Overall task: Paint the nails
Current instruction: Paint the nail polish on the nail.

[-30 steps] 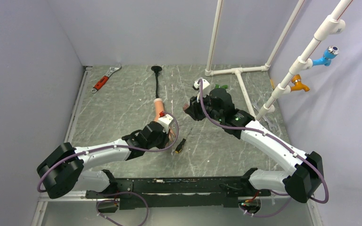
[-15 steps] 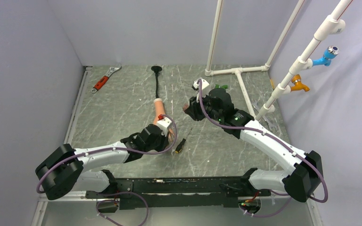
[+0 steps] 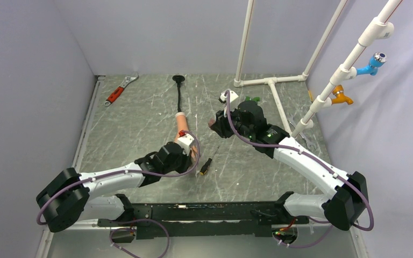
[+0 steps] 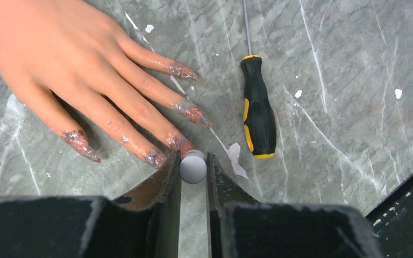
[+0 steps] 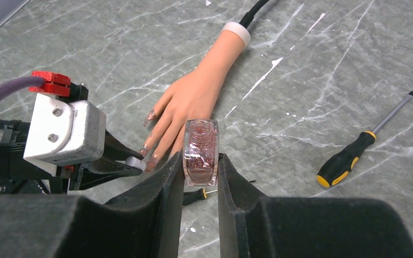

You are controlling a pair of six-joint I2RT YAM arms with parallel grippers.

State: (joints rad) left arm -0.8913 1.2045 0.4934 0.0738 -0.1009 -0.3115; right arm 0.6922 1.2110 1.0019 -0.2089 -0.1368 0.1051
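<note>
Beside the nails (image 4: pixel 155 158) (glitter-smeared), the left gripper (image 4: pixel 193 163) pinches a white knob (image 4: pixel 193 168) while the right gripper (image 5: pixel 200 164) clamps a bottle (image 5: pixel 200 144).

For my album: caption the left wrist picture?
Left pincer grips a small grey round cap beside glittery nails of a peach rubber hand; black-and-yellow screwdriver nearby.

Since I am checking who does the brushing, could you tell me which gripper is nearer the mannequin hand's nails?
Left. The left gripper, shut on a small white knob, sits right at the nails. The right gripper holds the polish bottle off to the side.
</note>
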